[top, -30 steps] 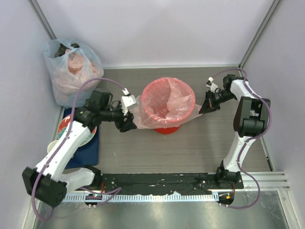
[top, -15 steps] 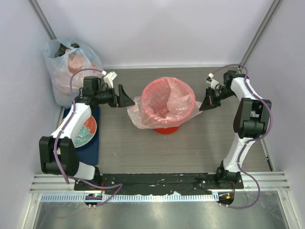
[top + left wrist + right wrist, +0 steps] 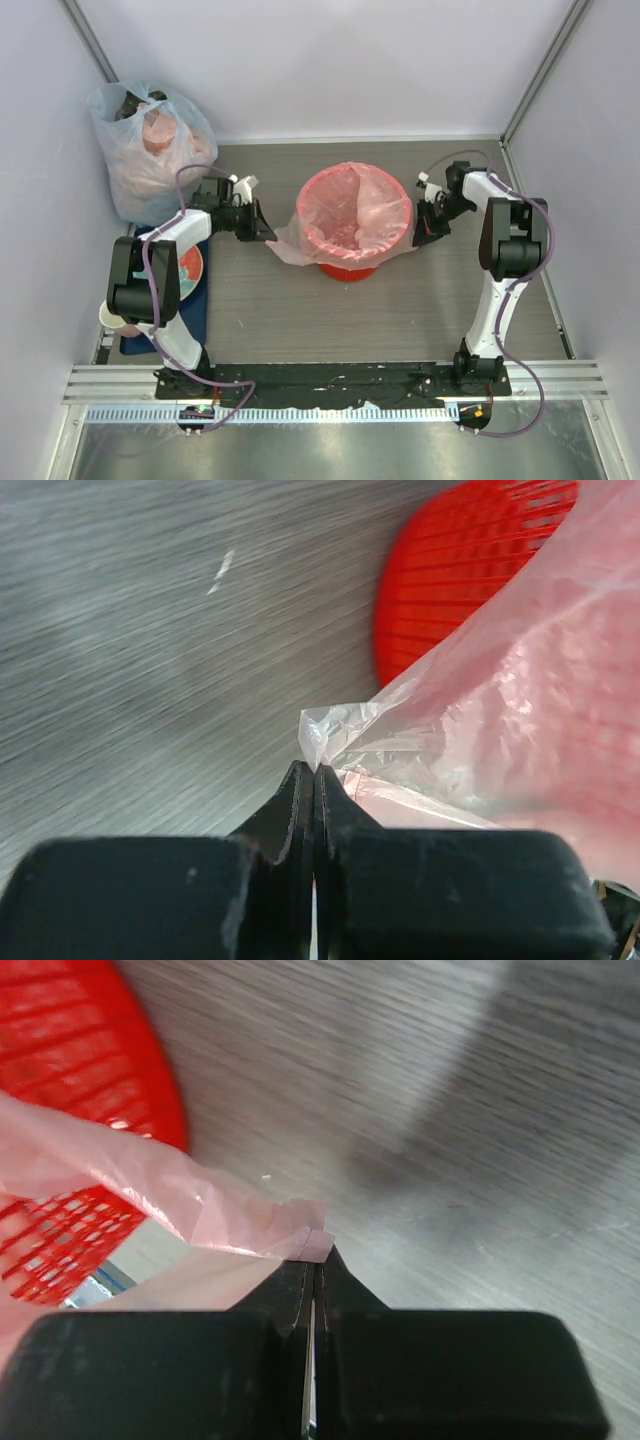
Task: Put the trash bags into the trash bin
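The red lattice trash bin (image 3: 345, 268) stands mid-table, and the pale-pink trash bag (image 3: 352, 212) lines it and spills over its rim on both sides. My left gripper (image 3: 269, 237) is shut on the bag's left flap just outside the rim. In the left wrist view the left gripper (image 3: 315, 771) pinches a crumpled corner of the bag (image 3: 500, 710), with the bin (image 3: 470, 570) behind. My right gripper (image 3: 419, 234) is shut on the bag's right edge. In the right wrist view the right gripper (image 3: 315, 1261) holds a folded pink strip of the bag (image 3: 200, 1200) beside the bin (image 3: 90, 1060).
A big bluish-clear plastic bag (image 3: 150, 150) with pink lumps fills the back left corner. A patterned plate (image 3: 188, 268) lies on a blue mat (image 3: 185, 315) by the left wall. Enclosure walls close in on the left, back and right.
My left gripper came down open, then shut on the bag's left flap. The right gripper shifted slightly toward the bin, still shut.
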Controlling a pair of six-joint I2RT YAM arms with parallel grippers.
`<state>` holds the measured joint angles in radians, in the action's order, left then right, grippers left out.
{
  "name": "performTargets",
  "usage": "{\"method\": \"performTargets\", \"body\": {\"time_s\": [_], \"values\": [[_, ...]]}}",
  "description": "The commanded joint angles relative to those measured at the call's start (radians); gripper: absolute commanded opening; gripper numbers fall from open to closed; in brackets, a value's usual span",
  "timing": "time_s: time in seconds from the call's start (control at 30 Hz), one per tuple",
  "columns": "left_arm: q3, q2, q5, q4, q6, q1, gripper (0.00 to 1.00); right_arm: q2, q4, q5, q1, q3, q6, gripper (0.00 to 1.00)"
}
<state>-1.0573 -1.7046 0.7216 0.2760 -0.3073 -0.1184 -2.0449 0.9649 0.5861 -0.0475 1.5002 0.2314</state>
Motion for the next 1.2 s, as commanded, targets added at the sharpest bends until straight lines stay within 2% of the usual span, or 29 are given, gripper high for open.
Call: {"method": "performTargets", "body": {"time_s": [0.0, 0.3, 0.43, 0.5, 0.53, 0.57, 0.6, 0.63, 0.7, 0.8, 0.87, 0.93, 1.0, 1.17], "values": [[-0.004, -0.044, -0.166, 0.052, 0.079, -0.001, 0.0, -0.047, -0.064, -0.111, 0.0, -0.038, 0.003, 0.01], [-0.05, -0.092, -0.413, 0.133, 0.114, -0.001, 0.0, -0.067, -0.115, -0.169, 0.02, -0.087, -0.017, 0.01], [-0.049, -0.015, -0.442, 0.138, 0.166, 0.003, 0.0, -0.003, -0.097, -0.181, 0.018, -0.113, 0.008, 0.01], [-0.052, 0.02, -0.416, 0.149, 0.184, 0.01, 0.01, 0.047, -0.083, -0.181, 0.015, -0.124, 0.016, 0.04], [-0.065, 0.067, -0.415, 0.158, 0.191, 0.011, 0.09, 0.067, -0.071, -0.166, 0.005, -0.123, 0.019, 0.19], [-0.07, 0.091, -0.386, 0.164, 0.201, 0.013, 0.19, 0.083, -0.058, -0.155, 0.0, -0.12, 0.022, 0.27], [-0.082, 0.121, -0.386, 0.178, 0.208, 0.014, 0.39, 0.095, -0.034, -0.151, -0.008, -0.113, 0.02, 0.32], [-0.087, 0.15, -0.389, 0.18, 0.209, 0.014, 0.49, 0.127, -0.023, -0.138, -0.021, -0.11, 0.019, 0.46], [-0.11, 0.229, -0.431, 0.198, 0.224, 0.013, 0.67, 0.156, 0.018, -0.129, -0.038, -0.095, 0.02, 0.59], [-0.187, 0.29, -0.459, 0.259, 0.301, 0.014, 0.77, 0.201, 0.075, -0.111, -0.069, -0.069, 0.028, 0.74], [-0.257, 0.304, -0.446, 0.307, 0.344, 0.014, 0.76, 0.227, 0.104, -0.098, -0.087, -0.055, 0.045, 0.75], [-0.345, 0.307, -0.305, 0.327, 0.414, -0.003, 0.72, 0.242, 0.146, -0.074, -0.103, -0.031, 0.052, 0.75], [-0.453, 0.268, -0.236, 0.341, 0.434, -0.041, 0.65, 0.27, 0.175, -0.005, -0.123, 0.003, 0.059, 0.74], [-0.745, 0.062, -0.258, 0.53, 0.546, -0.308, 0.53, 0.31, 0.147, 0.17, -0.12, 0.104, -0.053, 0.73]]}}
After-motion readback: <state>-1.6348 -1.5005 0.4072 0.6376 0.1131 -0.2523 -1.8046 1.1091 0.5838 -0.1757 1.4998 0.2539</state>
